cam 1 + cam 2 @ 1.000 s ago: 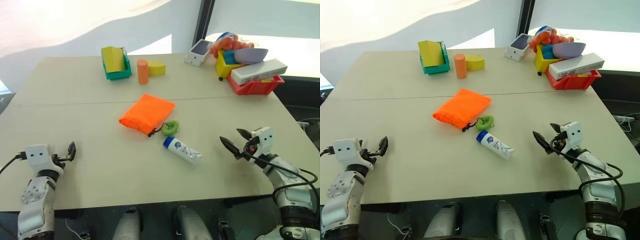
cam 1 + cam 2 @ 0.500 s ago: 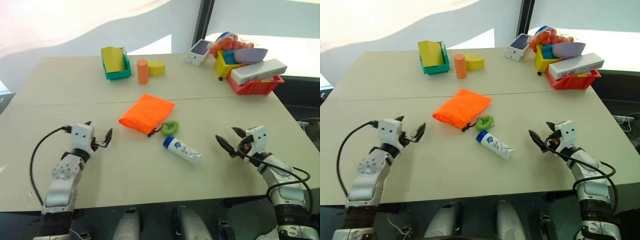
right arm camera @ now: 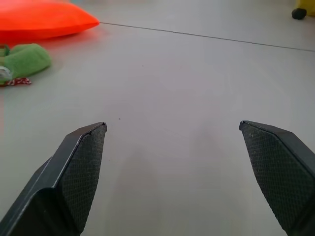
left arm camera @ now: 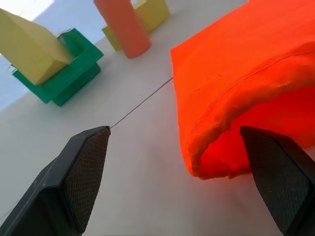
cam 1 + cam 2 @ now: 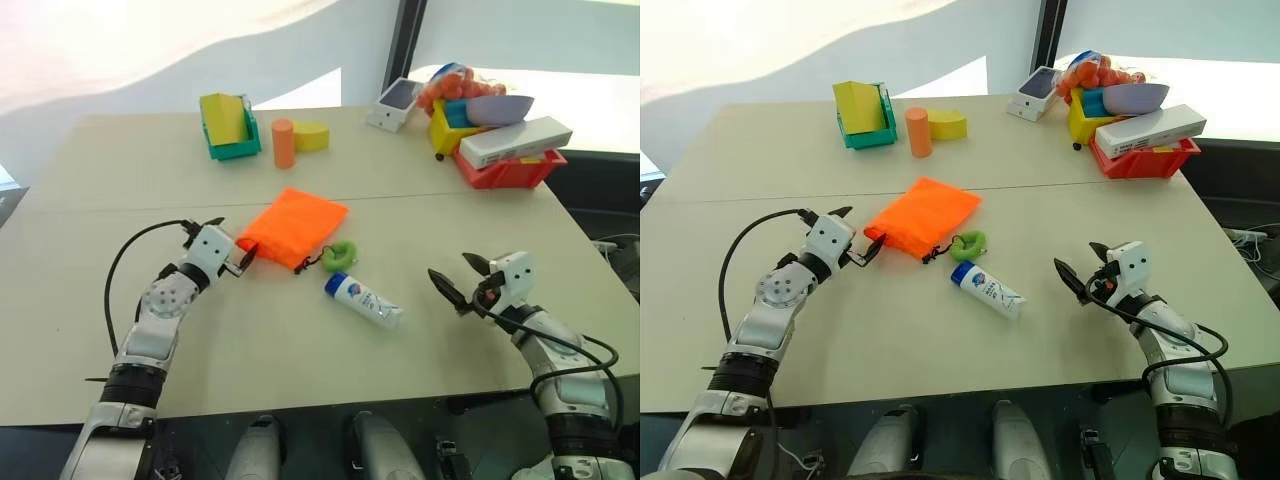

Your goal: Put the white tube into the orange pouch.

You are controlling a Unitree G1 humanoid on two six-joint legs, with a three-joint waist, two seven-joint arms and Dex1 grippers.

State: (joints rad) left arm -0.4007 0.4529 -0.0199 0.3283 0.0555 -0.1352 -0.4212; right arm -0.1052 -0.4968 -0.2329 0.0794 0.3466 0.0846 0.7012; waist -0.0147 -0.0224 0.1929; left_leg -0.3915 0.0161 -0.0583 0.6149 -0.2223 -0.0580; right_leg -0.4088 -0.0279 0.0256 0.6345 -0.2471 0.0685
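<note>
With fingers spread wide, left gripper (image 5: 858,247) sits at the near-left corner of the orange pouch (image 5: 925,215), that corner lying between its fingertips in the wrist view, not pinched. Pouch lies mid-table, its green ring (image 5: 969,243) just beside the white tube (image 5: 987,289), which lies flat in front of the pouch. Right gripper (image 5: 1081,270), fingers spread and empty, hovers well apart from the tube.

Left pincer (image 5: 232,258) fingers spread wide, arm reaching forward-right; right pincer (image 5: 462,283) spread wide, pointing inward, low.
</note>
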